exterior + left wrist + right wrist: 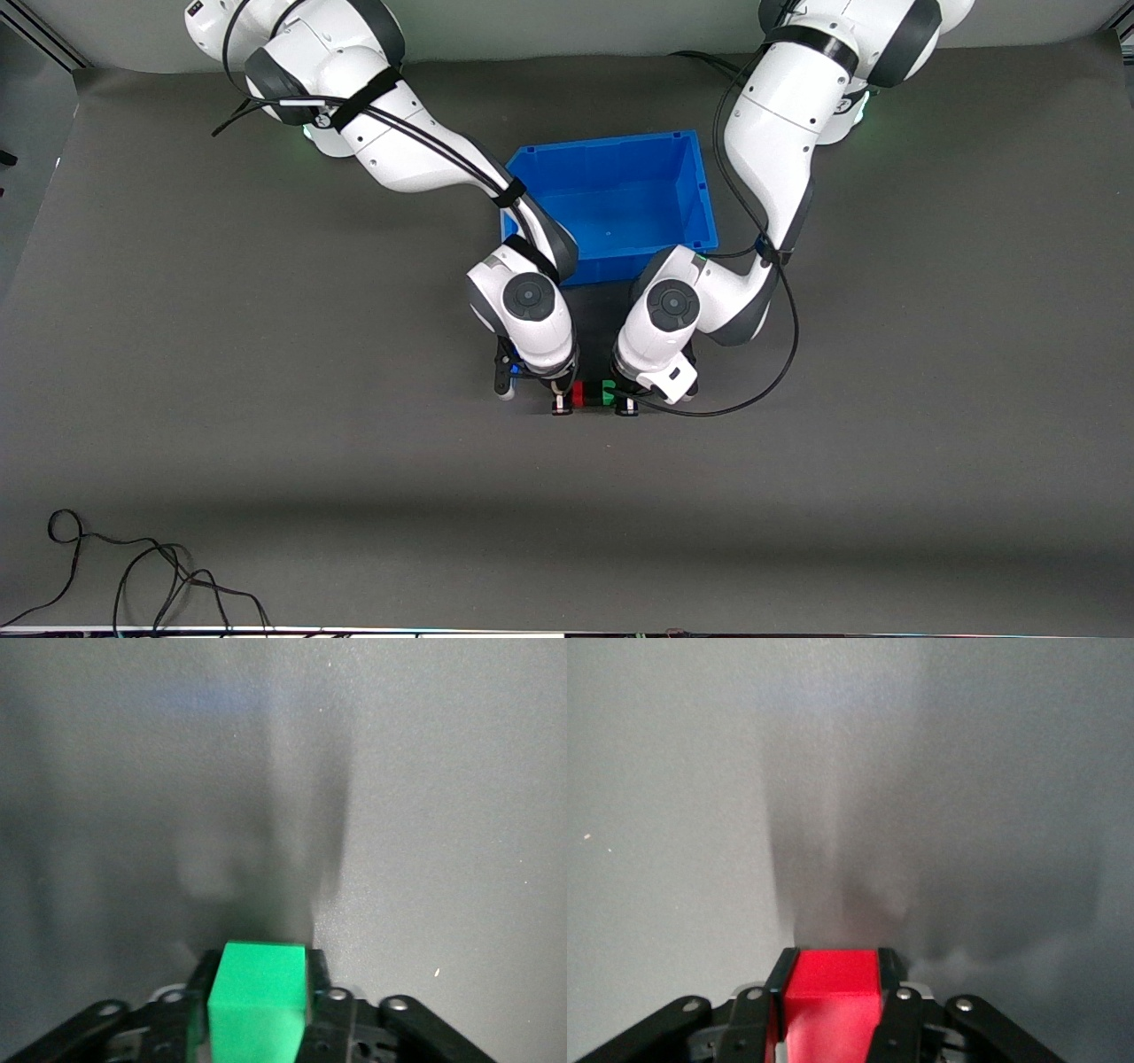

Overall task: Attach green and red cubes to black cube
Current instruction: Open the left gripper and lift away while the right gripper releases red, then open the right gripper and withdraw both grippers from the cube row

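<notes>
Over the grey surface (266,443), nearer the camera than the blue bin (611,199), the right end effector (562,403) clamps the red cube (578,395) and the left end effector (625,406) the green cube (608,392), side by side. A dark block between them may be the black cube; I cannot tell. They look light, rigid and matte; flat-side grips should hold.

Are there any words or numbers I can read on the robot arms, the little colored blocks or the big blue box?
None can be read.
Small bright green cube in the left gripper: plain.
Small bright red cube in the right gripper: plain.
Open blue plastic bin: no label shows.
A dark tag on the right arm's white base is too small to read.
</notes>
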Controlling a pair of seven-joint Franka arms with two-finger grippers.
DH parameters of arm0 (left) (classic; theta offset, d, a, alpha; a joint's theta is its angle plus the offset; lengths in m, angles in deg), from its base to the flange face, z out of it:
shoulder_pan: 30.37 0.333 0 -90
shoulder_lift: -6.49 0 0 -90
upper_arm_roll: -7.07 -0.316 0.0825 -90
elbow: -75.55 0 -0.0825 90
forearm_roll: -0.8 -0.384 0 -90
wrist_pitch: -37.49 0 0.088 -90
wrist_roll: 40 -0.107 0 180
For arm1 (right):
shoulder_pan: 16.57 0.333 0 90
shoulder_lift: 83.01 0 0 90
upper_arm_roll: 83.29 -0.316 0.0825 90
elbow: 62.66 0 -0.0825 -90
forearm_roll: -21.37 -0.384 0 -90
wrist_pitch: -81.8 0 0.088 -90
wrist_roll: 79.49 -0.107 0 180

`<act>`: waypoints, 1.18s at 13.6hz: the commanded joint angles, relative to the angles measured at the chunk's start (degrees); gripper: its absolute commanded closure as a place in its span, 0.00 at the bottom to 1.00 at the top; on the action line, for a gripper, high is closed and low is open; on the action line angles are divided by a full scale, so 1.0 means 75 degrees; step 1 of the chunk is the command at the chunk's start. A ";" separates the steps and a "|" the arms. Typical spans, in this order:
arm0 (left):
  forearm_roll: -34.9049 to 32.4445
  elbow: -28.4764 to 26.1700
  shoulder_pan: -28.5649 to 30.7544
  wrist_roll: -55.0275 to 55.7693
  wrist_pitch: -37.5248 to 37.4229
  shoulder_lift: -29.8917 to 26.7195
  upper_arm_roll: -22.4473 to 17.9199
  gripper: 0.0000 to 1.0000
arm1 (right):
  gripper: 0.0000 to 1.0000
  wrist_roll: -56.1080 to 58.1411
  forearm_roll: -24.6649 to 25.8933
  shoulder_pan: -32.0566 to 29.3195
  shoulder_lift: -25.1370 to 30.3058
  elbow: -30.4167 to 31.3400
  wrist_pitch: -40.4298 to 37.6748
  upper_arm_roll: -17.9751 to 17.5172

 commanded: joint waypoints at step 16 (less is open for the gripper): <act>-0.0609 -0.0202 0.3217 -0.6314 -0.4120 -0.2135 -0.0279 0.00 | 0.00 0.3437 -0.0237 -0.0922 0.2675 -0.0251 -0.3601 0.0052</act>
